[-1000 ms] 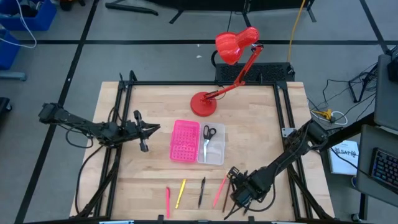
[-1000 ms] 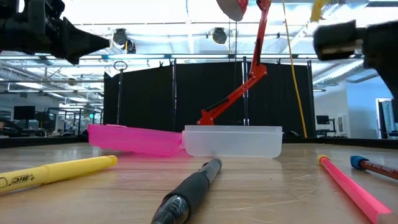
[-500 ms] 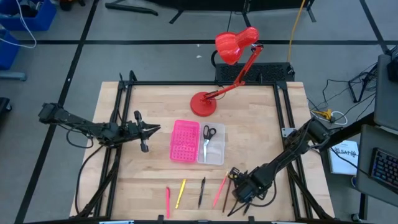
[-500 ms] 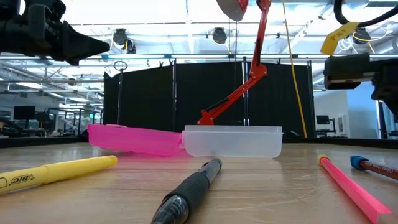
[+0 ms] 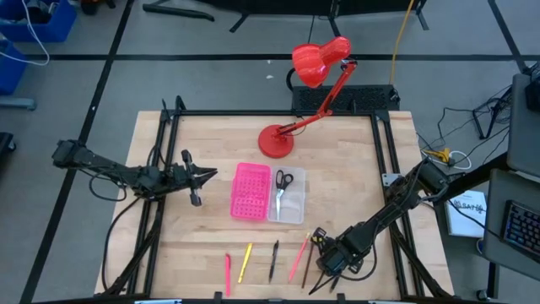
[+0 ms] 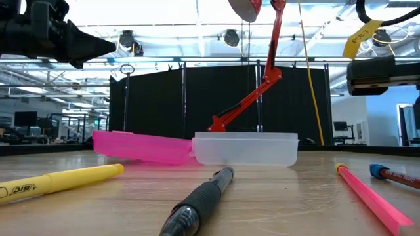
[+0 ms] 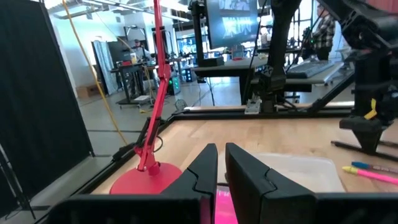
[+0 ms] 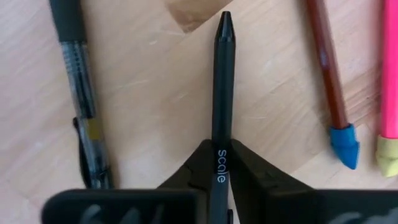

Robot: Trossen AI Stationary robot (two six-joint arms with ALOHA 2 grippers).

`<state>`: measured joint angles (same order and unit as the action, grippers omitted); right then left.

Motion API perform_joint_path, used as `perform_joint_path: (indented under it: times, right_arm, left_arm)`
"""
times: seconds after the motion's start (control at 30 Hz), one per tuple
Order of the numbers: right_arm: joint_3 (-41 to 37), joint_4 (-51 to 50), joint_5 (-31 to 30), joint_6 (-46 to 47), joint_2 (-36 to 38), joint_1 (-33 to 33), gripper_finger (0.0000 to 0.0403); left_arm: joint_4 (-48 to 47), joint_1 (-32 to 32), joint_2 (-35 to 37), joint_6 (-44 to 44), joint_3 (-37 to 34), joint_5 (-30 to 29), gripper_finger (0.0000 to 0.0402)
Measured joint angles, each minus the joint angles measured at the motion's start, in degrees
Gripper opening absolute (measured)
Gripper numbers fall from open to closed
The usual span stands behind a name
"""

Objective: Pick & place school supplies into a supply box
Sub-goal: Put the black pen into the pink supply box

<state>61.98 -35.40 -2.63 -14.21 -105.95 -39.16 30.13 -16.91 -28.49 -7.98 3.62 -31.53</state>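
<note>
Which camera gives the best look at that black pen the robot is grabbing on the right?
The right wrist view: the black pen is in the middle of the frame, pinched between the right gripper fingers, its printed label readable. From the high view, the arm mostly hides it. The low and left wrist views don't clearly show it.

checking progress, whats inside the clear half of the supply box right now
In the high view only the black-handled scissors lie in the clear half of the supply box. No pens show there. From table height its frosted wall hides the contents.
</note>
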Motion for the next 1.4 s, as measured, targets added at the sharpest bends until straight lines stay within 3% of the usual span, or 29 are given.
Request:
perform_joint_path:
  times: [0.2, 0.4, 0.83, 1.03, 1.4]
  right_arm:
    - [-0.04, 1.24, -0.92, 0.02, -0.07, 0.02, 0.0020]
    - [1.15, -1.84, -6.81, -1.96, 0.85, -0.81, 0.0021]
    - [1.41, -2.92, -15.79, -4.24, 9.10, -0.32, 0.0020]
    - [3.03, -6.02, -18.50, -12.00, 10.83, 1.35, 0.0021]
    - [15.43, -12.07, -21.04, -33.44, 11.04, 10.92, 0.0021]
  left_arm:
    - [0.09, 0.00, 0.00, 0.41, 0.00, 0.00, 0.0042]
    - [0.09, 0.00, 0.00, 0.65, 0.00, 0.02, 0.0042]
    - [0.18, 0.00, 0.00, 0.82, 0.00, 0.60, 0.0042]
    - [0.18, -0.02, 0.01, -1.40, 0.00, 2.01, 0.0042]
    - [0.16, 0.00, 0.02, -3.96, 0.00, 2.03, 0.0042]
